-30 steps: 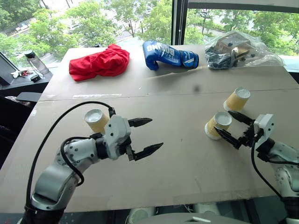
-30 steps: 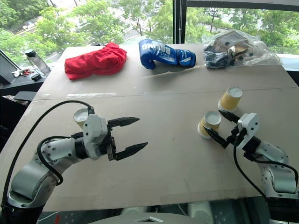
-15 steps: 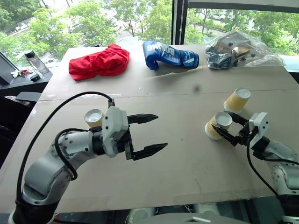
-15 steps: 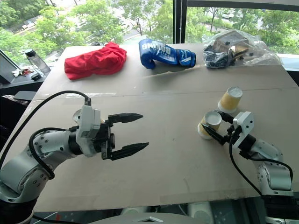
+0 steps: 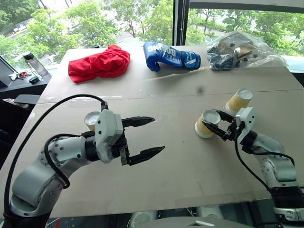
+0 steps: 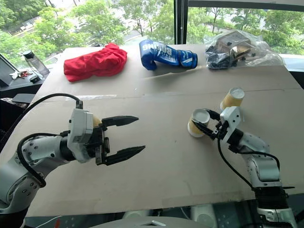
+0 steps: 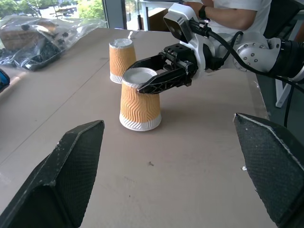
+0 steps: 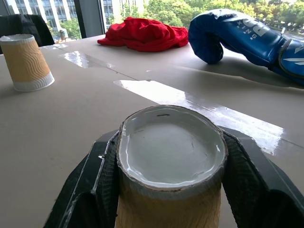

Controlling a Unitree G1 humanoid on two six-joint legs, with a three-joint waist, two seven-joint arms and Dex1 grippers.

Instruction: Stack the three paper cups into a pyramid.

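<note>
Three paper cups stand upside down on the brown table. My right gripper is shut on the top of one cup; in the right wrist view its fingers squeeze that cup from both sides. In the left wrist view the held cup touches the table. A second cup stands just behind it, to the right. The third cup is at the left, partly hidden behind my left gripper, which hangs open above the table with nothing in it.
Along the far edge lie a red cloth, a blue boxing glove and a clear plastic bag of parts. A bottle stands off the table's left side. A person sits beyond the table's right side.
My right gripper closed on the nearer right-hand cup and moved left with it, away from the second cup. My left gripper stayed open and rose slightly.
</note>
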